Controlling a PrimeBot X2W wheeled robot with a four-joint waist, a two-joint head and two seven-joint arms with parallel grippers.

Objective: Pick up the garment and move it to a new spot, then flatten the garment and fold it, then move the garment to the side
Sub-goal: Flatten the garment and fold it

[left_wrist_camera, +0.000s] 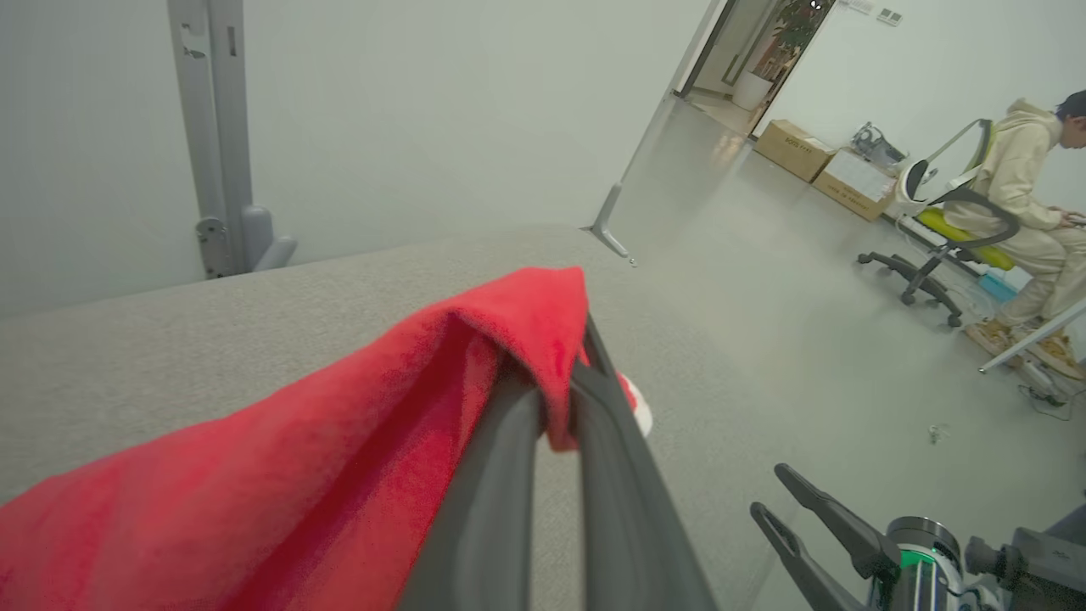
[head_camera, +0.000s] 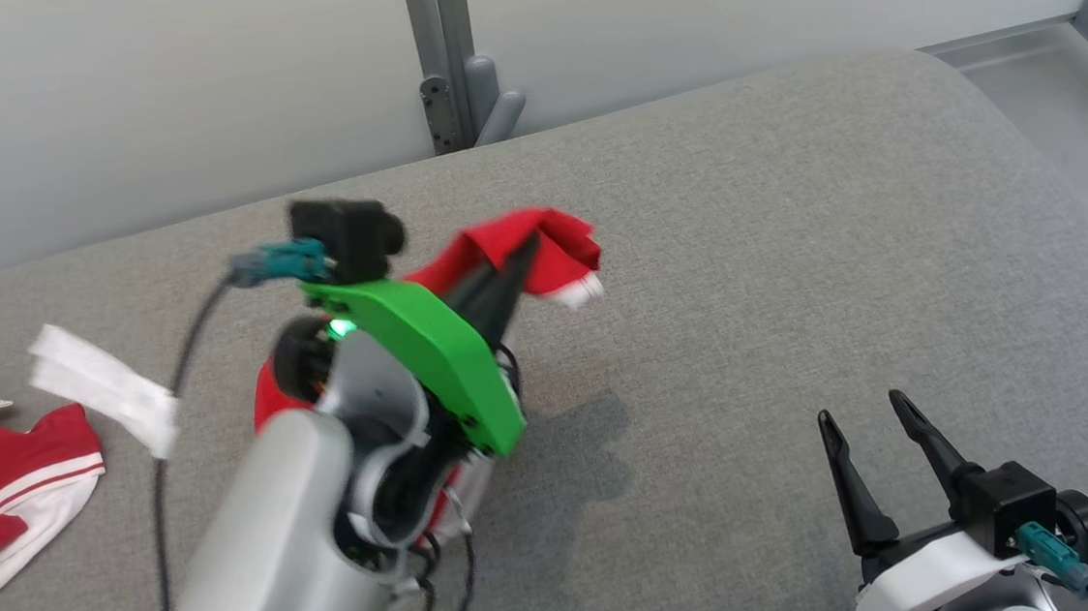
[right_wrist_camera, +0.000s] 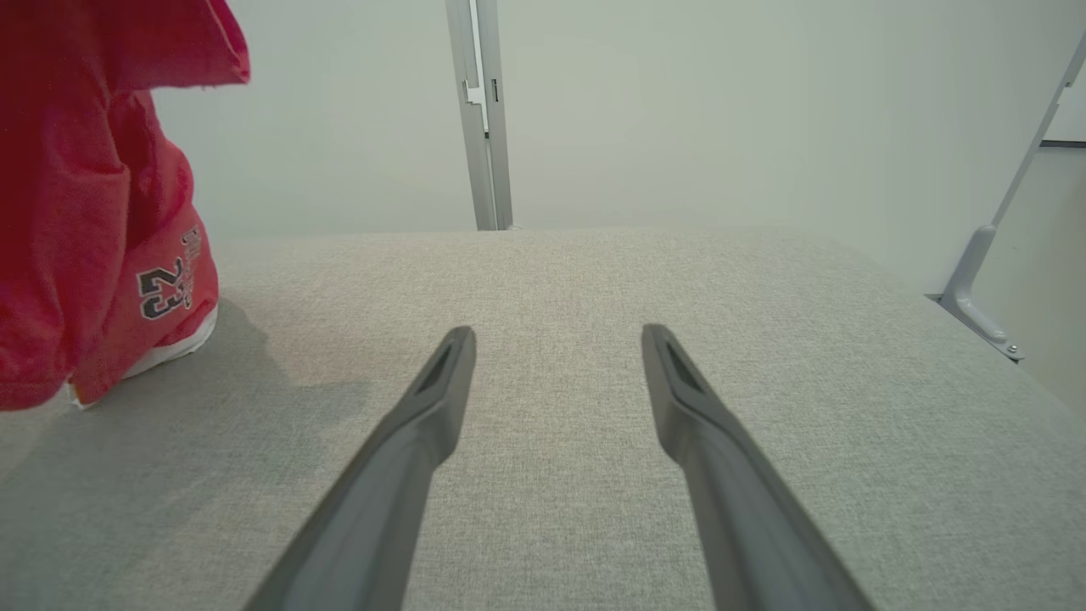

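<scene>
Garment (head_camera: pixel 548 237) carry: hold firm with left fingers (head_camera: pixel 490 295), pinched shut on red fold hanging over bench (head_camera: pixel 790 228) at ten o'clock from wide, empty right fingers (head_camera: pixel 859 504). Lift until hem clears, move slowly, lay down flat near ten o'clock.

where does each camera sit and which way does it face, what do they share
Head view: on the head, looking forward and down at the cushion; shows the left gripper shut on the garment and the open right gripper.
Left wrist view: on the left wrist, looking along its fingers, garment draped over them, toward a seated person.
Right wrist view: on the right wrist, looking along its spread fingers across the cushion to the wall.
Shared: garment in all three; right gripper in head and left wrist views.
</scene>
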